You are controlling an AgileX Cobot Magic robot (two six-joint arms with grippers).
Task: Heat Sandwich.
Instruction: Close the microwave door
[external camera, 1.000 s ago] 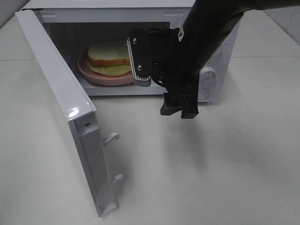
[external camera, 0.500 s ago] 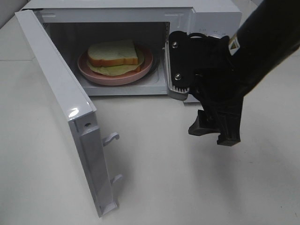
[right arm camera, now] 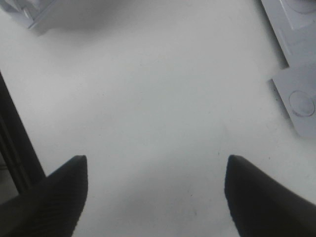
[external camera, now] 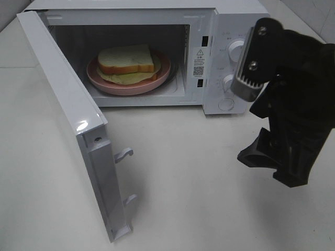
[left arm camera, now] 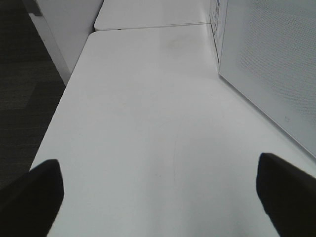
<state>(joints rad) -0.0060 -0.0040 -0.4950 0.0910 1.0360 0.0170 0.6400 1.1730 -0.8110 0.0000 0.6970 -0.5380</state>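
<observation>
The sandwich (external camera: 125, 61), pale bread slices over a greenish layer, lies on a round pink plate (external camera: 104, 82) inside the white microwave (external camera: 230, 21). The microwave's door (external camera: 68, 110) stands swung wide open to the left. My right gripper (external camera: 275, 167) hangs in front of the control panel, to the right of the cavity and apart from the sandwich. In the right wrist view the right gripper (right arm camera: 158, 197) is open over bare table with nothing between its fingers. The left gripper (left arm camera: 160, 197) is open and empty beside a white microwave panel (left arm camera: 271, 74); the high view does not show it.
Two knobs (external camera: 236, 48) sit on the control panel, close behind the right arm. The door's latch hooks (external camera: 124, 153) stick out toward the table's middle. In the left wrist view the table edge (left arm camera: 59, 108) drops to a dark floor.
The right arm has swung from in front of the microwave opening to the right and toward the front, uncovering the plate and control panel. Sandwich and door have not moved.
</observation>
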